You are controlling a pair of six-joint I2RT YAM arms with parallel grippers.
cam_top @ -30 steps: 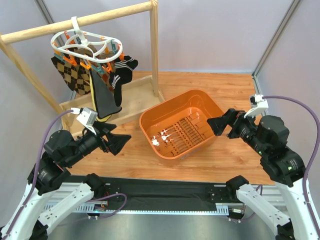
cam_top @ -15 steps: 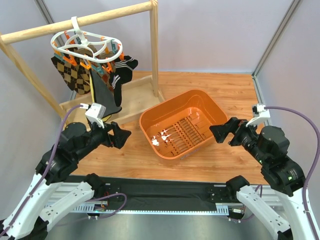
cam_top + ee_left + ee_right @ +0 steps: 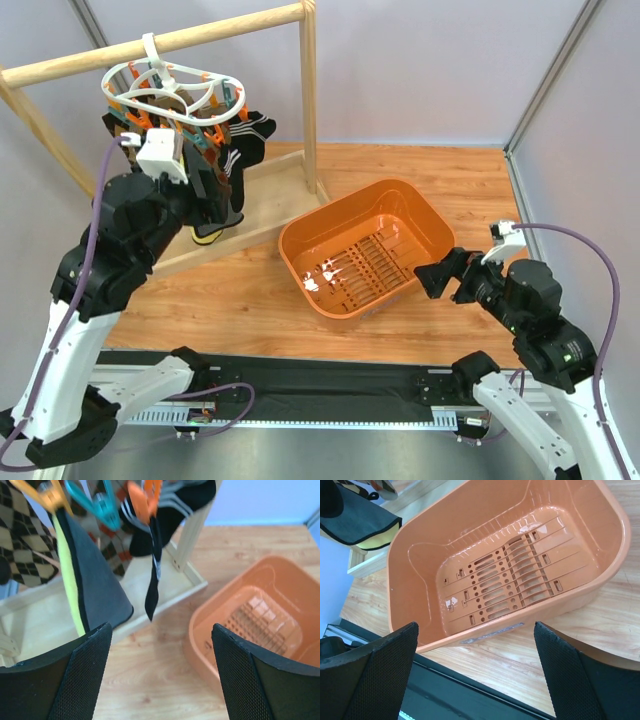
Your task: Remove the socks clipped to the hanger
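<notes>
**A:** Which step is this?

**B:** The reach for a first sock, I'd judge. None is off yet: the socks (image 3: pixel 250 135) all hang from the hanger (image 3: pixel 175 85), which hooks over the rail (image 3: pixel 230 27) at the far left of the table.

**A:** And the left gripper (image 3: pixel 160 629)?

**B:** It is raised right up to the socks. Its jaws stand wide apart with nothing between them. In the wrist view two socks hang just beyond the fingertips: a black-and-yellow sock (image 3: pixel 95 587) towards the left finger, and a thin black sock (image 3: pixel 152 575) nearer the middle, dangling from an orange clip (image 3: pixel 145 497).

**A:** Which one is it going for?

**B:** I can't tell. The thin one lines up best with the gap, but the wider one is just as near.

**A:** What about the right gripper (image 3: pixel 476 627)?

**B:** It is also spread open and holding nothing. It hovers by the near right side of the tub (image 3: pixel 350 308), well apart from the hanger. The tub has no socks in it.

**A:** So what does the next move call for?

**B:** Likely moving forward until one sock's lower part sits between the pads, then closing firmly on the fabric and pulling down and away so the clip lets go. The hanger swings freely on its hook, so a sideways tug may only drag it along the rail. A straight downward pull looks safer.
</notes>
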